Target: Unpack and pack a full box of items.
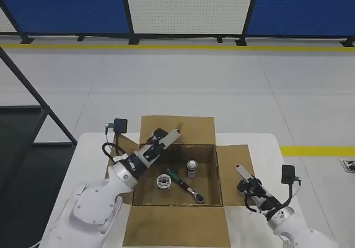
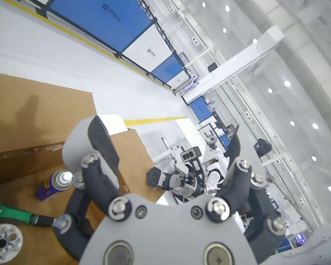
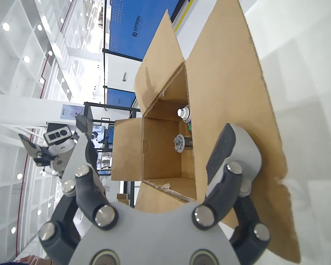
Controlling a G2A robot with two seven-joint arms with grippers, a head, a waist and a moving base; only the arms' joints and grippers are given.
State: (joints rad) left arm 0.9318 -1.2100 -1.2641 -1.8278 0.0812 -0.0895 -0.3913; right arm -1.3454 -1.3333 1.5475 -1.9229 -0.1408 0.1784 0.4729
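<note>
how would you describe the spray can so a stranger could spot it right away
Find the open cardboard box in the middle of the white table. Inside, toward its far wall, stands the spray can. It is one of two upright items: the green-handled ratchet lies flat on the floor, and the round metal disc is the top of the other.

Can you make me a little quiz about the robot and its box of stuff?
1. True or false: the left tool is holding the spray can.
2. Pick one: the ratchet in the box has a handle that is A) red, B) green, C) yellow.
3. Fill in: you can see ___ things inside the box.
Key: 1 false, the tool is open and empty. 2 B. 3 three: the spray can, the ratchet and a part with a round metal top.
</note>
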